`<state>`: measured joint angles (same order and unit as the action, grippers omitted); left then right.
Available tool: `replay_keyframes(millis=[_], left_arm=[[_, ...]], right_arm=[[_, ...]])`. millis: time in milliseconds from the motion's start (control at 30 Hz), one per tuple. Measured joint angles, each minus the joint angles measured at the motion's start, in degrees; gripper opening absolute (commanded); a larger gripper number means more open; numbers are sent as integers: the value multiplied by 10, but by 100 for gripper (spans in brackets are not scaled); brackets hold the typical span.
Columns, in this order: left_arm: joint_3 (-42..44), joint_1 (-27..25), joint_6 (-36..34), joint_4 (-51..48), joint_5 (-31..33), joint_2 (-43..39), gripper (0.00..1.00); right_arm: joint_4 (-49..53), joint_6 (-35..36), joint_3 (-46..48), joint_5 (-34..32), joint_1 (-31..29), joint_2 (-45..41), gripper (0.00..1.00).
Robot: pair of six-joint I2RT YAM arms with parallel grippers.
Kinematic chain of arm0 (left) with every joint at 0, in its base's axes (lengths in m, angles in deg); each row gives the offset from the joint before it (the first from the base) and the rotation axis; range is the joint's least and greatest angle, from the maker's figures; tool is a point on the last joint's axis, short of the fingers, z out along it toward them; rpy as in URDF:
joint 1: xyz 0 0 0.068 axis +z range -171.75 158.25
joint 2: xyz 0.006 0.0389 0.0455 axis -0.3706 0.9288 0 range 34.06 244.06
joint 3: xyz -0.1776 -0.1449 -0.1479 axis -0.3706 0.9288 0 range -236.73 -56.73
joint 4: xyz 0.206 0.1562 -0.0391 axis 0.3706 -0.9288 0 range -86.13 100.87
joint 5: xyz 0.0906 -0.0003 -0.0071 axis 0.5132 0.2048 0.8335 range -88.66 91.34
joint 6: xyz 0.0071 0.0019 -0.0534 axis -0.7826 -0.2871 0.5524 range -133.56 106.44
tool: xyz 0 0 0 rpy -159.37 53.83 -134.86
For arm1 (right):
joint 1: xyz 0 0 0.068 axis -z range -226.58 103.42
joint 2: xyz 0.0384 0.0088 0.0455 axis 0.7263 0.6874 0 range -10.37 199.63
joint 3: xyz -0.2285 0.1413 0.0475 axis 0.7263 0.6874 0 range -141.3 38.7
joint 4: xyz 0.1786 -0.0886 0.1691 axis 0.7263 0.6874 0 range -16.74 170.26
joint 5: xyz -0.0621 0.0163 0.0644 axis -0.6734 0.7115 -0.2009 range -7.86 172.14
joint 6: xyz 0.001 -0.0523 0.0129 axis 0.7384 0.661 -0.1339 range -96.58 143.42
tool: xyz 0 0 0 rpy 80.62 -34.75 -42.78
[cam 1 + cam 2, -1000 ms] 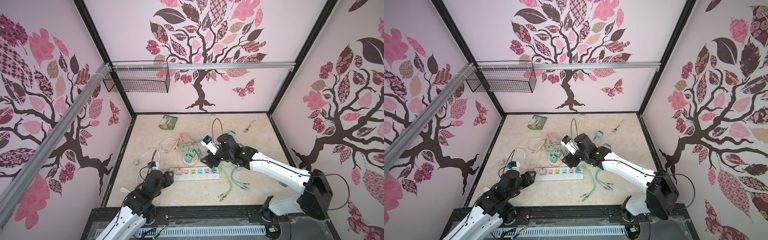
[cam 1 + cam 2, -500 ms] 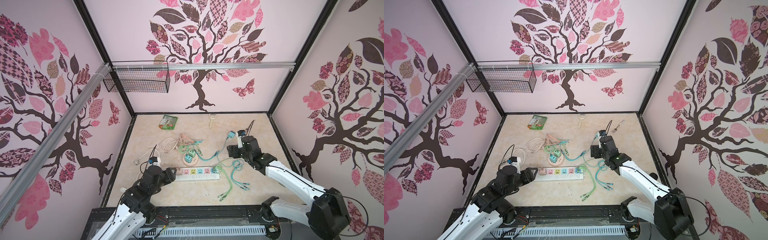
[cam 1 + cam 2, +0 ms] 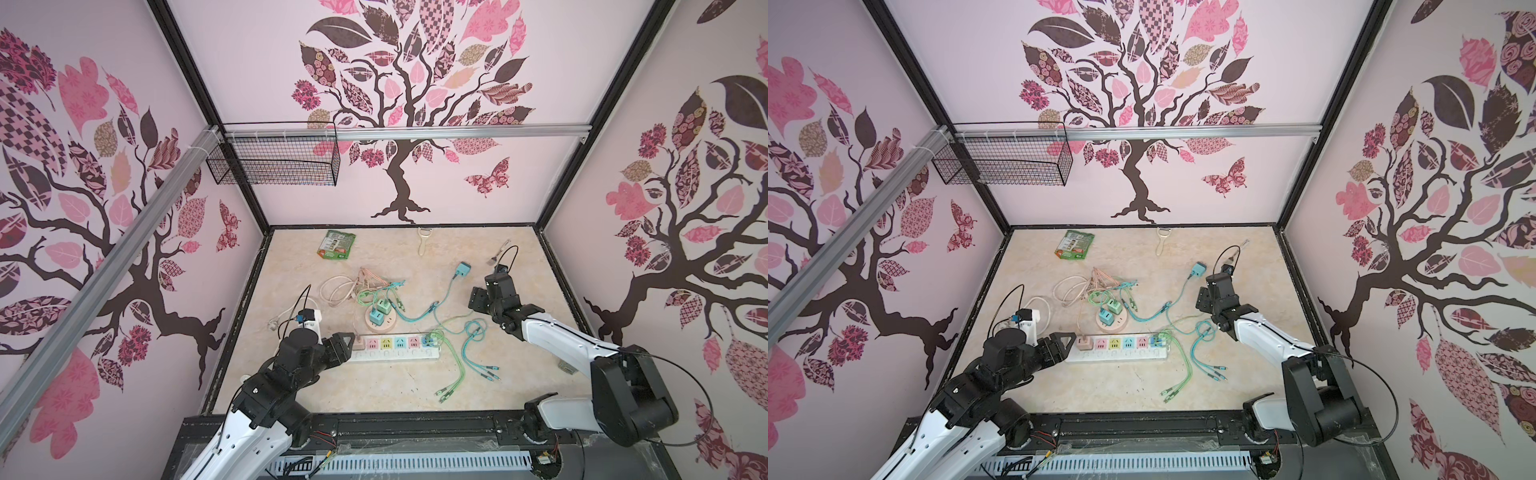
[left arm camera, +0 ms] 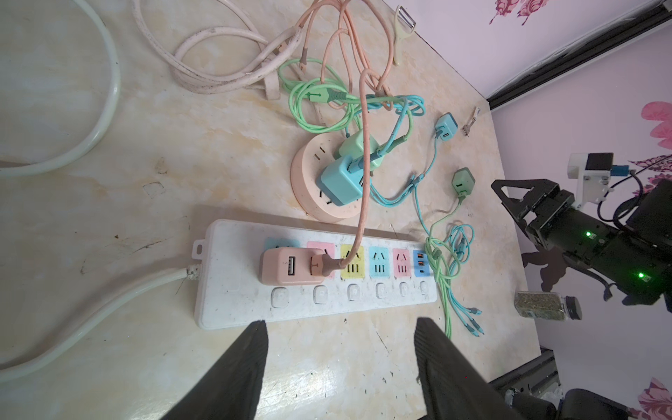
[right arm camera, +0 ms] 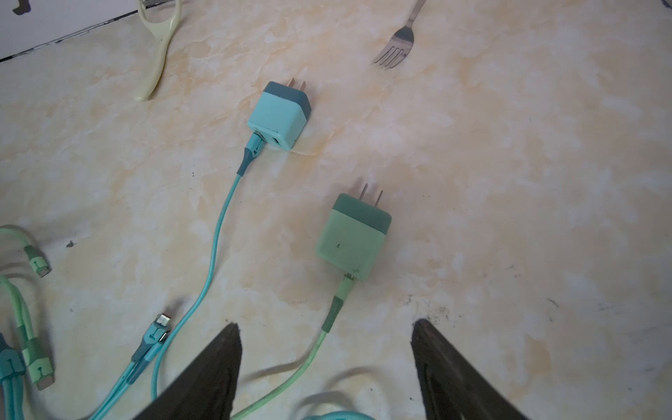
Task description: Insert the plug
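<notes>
The white power strip (image 4: 232, 283) lies near the front of the table, with a pink adapter (image 4: 291, 267) plugged in at its cable end. In both top views my left gripper (image 3: 345, 340) (image 3: 1065, 343) stands open at that end; the left wrist view shows nothing between its fingers (image 4: 340, 323). At the right my right gripper (image 3: 484, 295) (image 5: 325, 327) is open over a loose green plug (image 5: 354, 236) that lies flat, prongs pointing away. Its green cable runs between the fingers. A loose blue plug (image 5: 280, 114) (image 3: 462, 269) lies just beyond.
A round pink socket (image 4: 309, 182) behind the strip holds a blue and a green charger. Tangled cables (image 3: 374, 291) spread across the middle. A fork (image 5: 394, 47), a peeler (image 5: 156, 47) and a green packet (image 3: 336, 245) lie at the back. A spice jar (image 3: 564, 368) stands front right.
My right arm has swung from the round socket in the middle over to the right side of the table. The left gripper stays at the strip's end, its jaws slightly wider.
</notes>
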<state>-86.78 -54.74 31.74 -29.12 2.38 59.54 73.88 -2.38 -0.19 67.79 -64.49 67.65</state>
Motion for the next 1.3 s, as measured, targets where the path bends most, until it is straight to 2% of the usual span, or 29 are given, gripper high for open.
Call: replay_keyframes(millis=[467,1300], left_arm=[[-4,0,-8,-21,2,-22,68],[-4,0,-16,-25,3,-28,68]], right_arm=[[-63,-66,-2,-19,4,83,67],[-105,-92,-46,-18,21,200,59]])
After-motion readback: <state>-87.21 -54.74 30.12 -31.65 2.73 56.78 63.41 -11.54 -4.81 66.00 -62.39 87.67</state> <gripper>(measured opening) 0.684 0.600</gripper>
